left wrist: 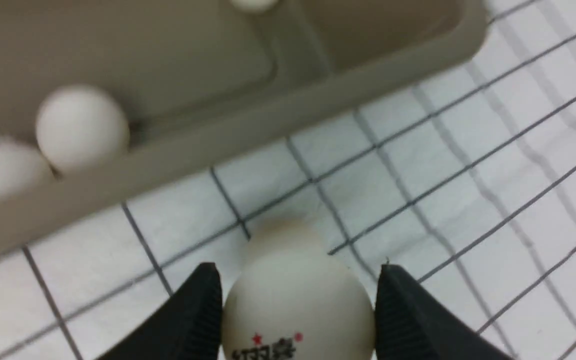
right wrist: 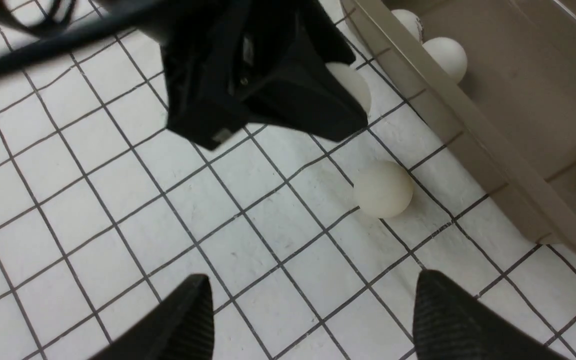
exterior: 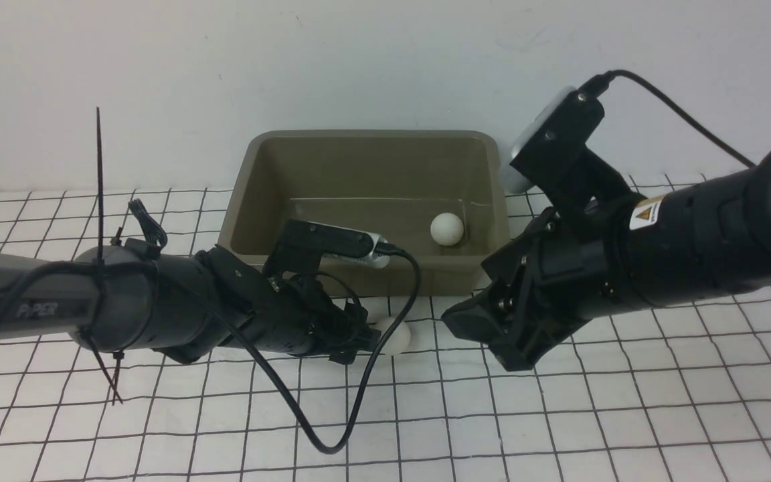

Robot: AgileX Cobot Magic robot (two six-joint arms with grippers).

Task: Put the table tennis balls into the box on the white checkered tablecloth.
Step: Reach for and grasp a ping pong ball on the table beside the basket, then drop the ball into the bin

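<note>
Before the olive-grey plastic box [exterior: 359, 276], black left fingers [left wrist: 298, 305] grip a white ball with a printed logo [left wrist: 298, 320]. Open black right fingers [right wrist: 313, 320] hover near another white ball [right wrist: 383, 189].

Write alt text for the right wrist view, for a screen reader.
Left end effector grips a white ball above a white checkered tablecloth, beside an olive-grey box with three balls visible inside. Another ball lies on the cloth, and the open right end effector holds nothing.
</note>
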